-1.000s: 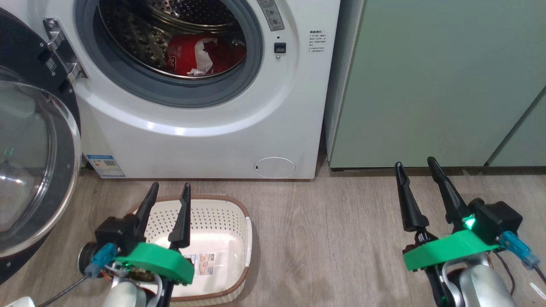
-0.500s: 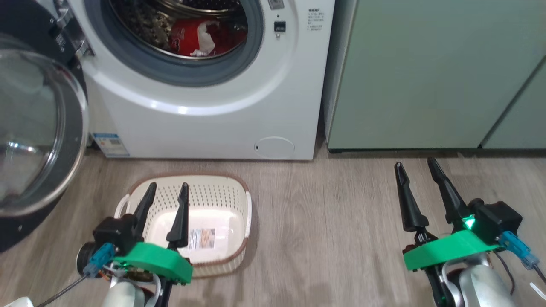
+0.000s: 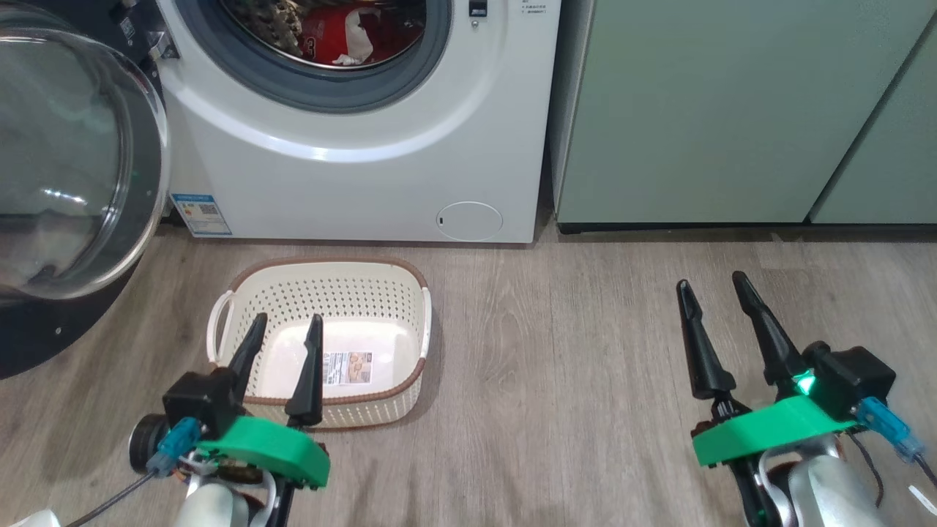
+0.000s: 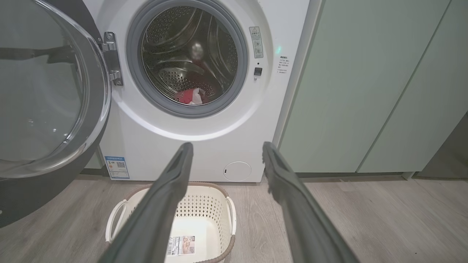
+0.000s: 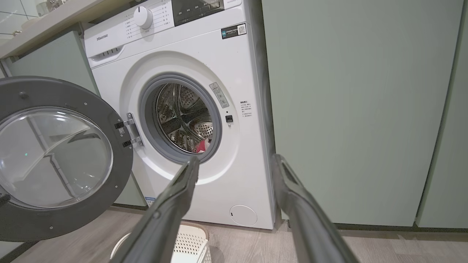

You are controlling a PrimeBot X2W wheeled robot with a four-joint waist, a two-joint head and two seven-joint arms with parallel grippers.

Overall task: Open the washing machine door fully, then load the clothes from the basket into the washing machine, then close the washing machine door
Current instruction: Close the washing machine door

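Observation:
The white washing machine (image 3: 351, 176) (image 4: 204, 146) (image 5: 237, 153) stands ahead with its door (image 3: 73, 161) (image 4: 44, 95) (image 5: 58, 157) swung wide to the left. The red clothes (image 3: 344, 36) (image 4: 188, 96) (image 5: 202, 146) lie inside the drum. On the floor before the machine sits the cream basket (image 3: 322, 293) (image 4: 204, 208) (image 5: 190, 241), holding nothing but its sticker. My left gripper (image 3: 286, 326) (image 4: 225, 146) hovers open above the basket's near edge. My right gripper (image 3: 711, 282) (image 5: 236, 160) is open over bare floor to the right, nothing between its fingers.
Pale green cabinets (image 3: 732, 110) (image 5: 358, 109) stand to the right of the machine. Grey wood-look floor (image 3: 571, 351) stretches between the basket and my right arm. The open door juts out over the floor at the left.
The camera has pulled back, so the machine and basket sit higher in the picture. Both grippers hold the same open pose.

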